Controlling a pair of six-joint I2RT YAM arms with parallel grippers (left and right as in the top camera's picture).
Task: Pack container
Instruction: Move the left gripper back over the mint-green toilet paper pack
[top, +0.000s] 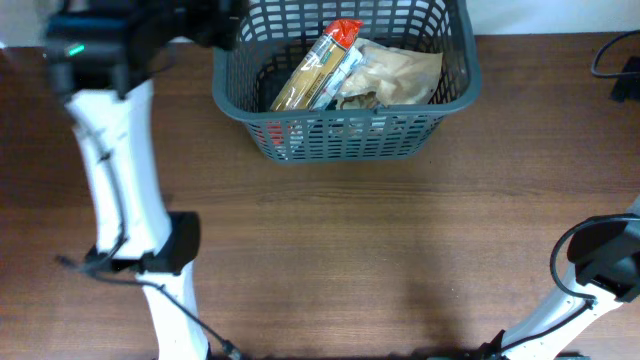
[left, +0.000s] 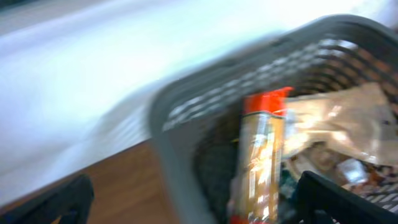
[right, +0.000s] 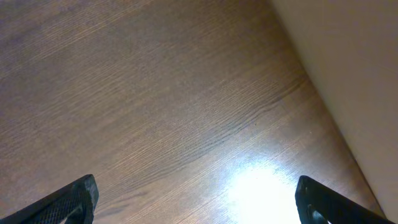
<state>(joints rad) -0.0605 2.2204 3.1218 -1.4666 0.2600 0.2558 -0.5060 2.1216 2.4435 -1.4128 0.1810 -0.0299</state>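
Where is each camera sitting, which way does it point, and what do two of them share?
Overhead: above the table, looking down on the container; left arm and right arm show.
Left wrist: by the container's rim, looking in at the red-topped packet, blurred; left gripper shows open fingers at the bottom corners.
Right wrist: facing bare table; right gripper shows open fingers at the bottom corners.
Shared: overhead and left wrist both see container and packet.
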